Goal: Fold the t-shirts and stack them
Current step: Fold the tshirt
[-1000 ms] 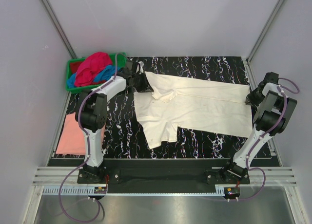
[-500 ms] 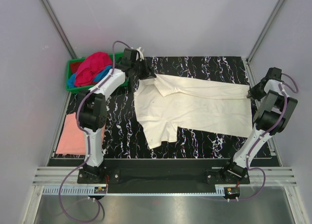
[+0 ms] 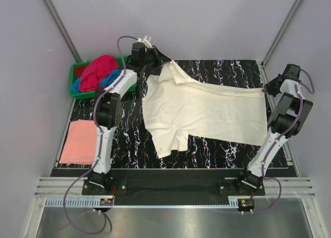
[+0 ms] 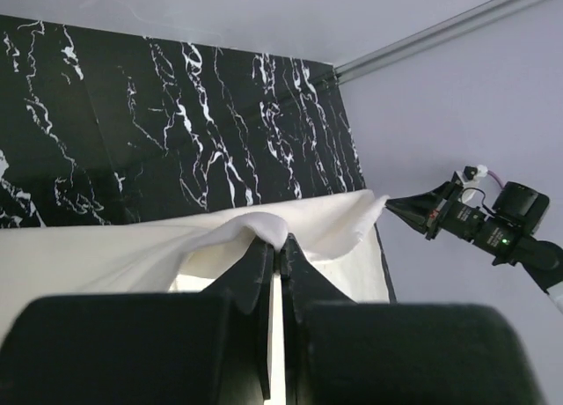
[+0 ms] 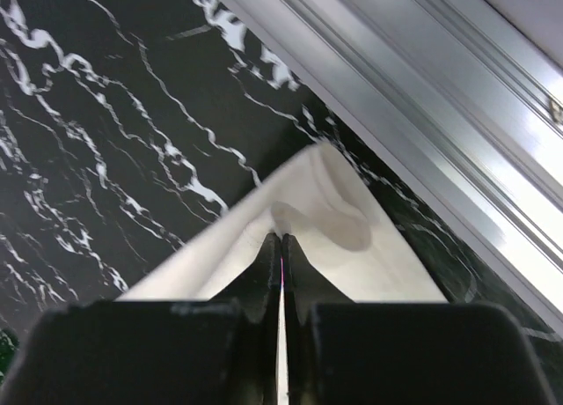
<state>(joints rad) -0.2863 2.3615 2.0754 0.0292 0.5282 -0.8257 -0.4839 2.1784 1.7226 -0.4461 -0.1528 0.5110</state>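
**A:** Where's the cream t-shirt (image 3: 201,111) lying?

**B:** It's spreading across the middle of the marbled table (image 3: 227,70). Its long axis is running left to right, collar end at my left and hem at my right.

**A:** And your 2 grippers?

**B:** My left gripper (image 4: 278,244) is clamping the far shoulder corner and holding it off the table. My right gripper (image 5: 281,238) is pinching the far hem corner, just beside the side rail (image 5: 413,114). The far edge is stretching between them.

**A:** Which way next?

**B:** The body is lying nearward of both grippers, and I'm drawing the held edge away from my bases. Bare table is showing along there. The green crate (image 3: 74,92) is sitting near my left gripper, and the salmon-pink t-shirt (image 3: 77,142) is resting well apart.
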